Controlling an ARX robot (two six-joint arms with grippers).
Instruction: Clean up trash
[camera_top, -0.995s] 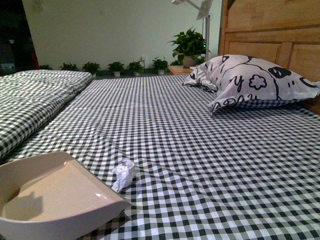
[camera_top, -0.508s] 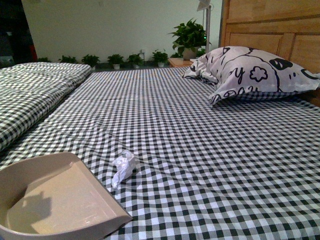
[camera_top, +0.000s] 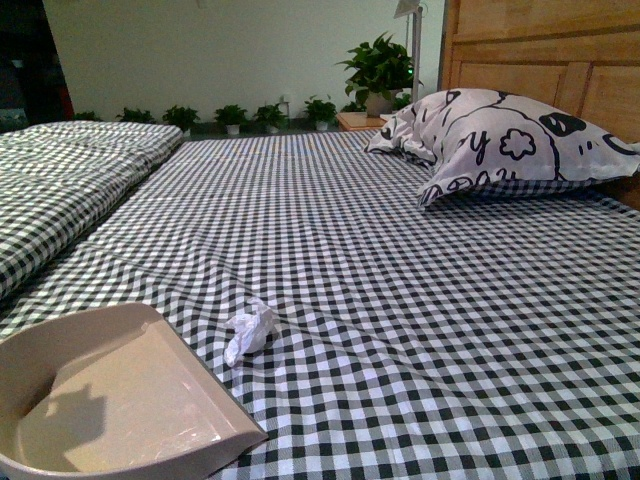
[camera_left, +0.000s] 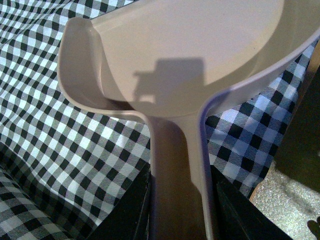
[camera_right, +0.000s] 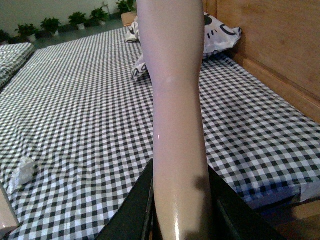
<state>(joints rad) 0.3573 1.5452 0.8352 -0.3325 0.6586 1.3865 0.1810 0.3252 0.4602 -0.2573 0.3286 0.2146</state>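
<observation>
Two grips you're watching: left gripper (camera_left: 179, 202) is clamping the dustpan (camera_top: 110, 400) handle, right gripper (camera_right: 179, 210) is clamping a beige brush (camera_right: 175, 100). Dustpan is sitting empty; trash (camera_top: 248, 333) is lying just beside it on the sheet (camera_top: 400, 300).

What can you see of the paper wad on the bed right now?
The wad is small, white and crumpled, like tissue or thin paper, with irregular folds. It lies loose on the checked sheet, just beyond the open lip of the beige dustpan, apart from it and not yet in it. Only the sheet touches it.
</observation>
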